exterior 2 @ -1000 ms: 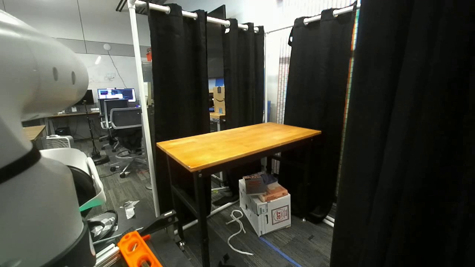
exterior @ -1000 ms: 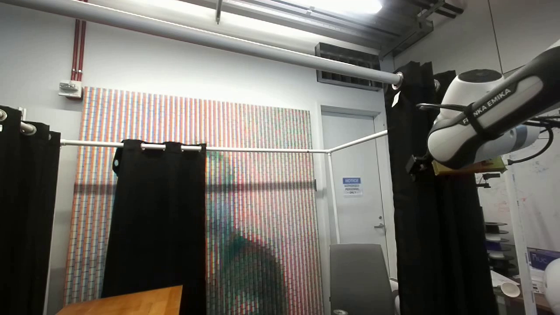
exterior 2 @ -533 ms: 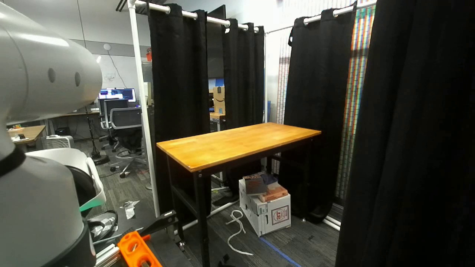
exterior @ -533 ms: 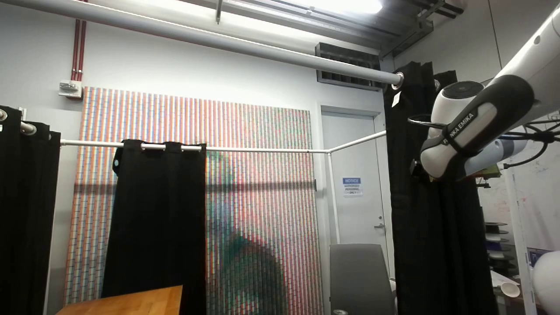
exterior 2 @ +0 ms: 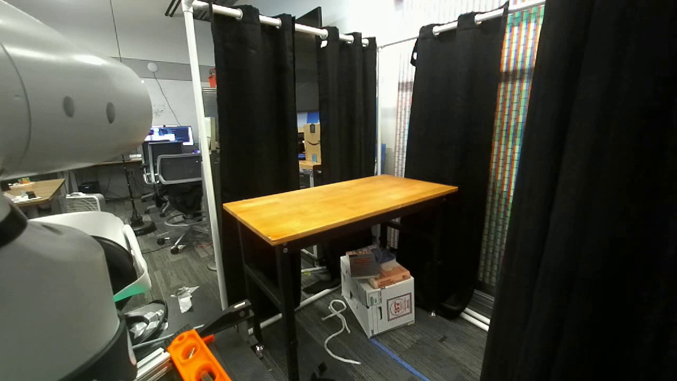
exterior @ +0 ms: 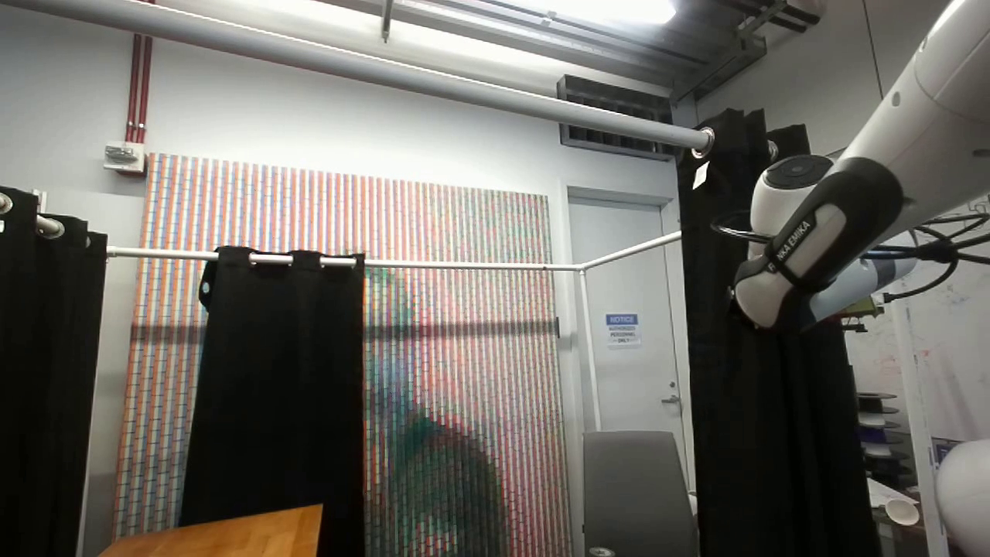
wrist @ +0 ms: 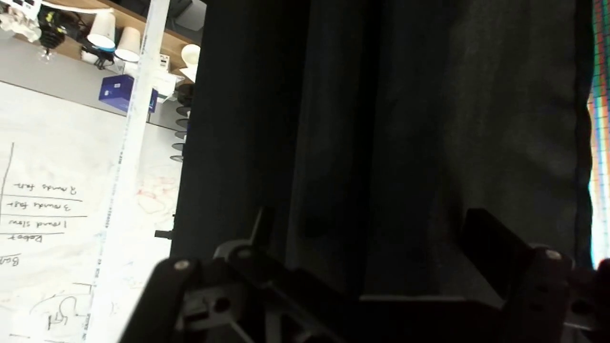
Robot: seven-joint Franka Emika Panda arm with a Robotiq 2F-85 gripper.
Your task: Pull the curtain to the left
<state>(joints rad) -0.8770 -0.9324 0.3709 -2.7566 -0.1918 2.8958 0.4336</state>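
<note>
The curtain [exterior: 762, 433] hangs, tall and black, at the right of the frame in an exterior view; its folds fill the middle of the wrist view. There, low in the frame, the pincer [wrist: 380, 240] is spread in front of the cloth; whether they touch I cannot tell. The step in hand looks like lining up a grip, not yet taken. Next should come a push forward, the jaws closing on a fold, then a drag left along the thick rail [exterior: 433, 81].
</note>
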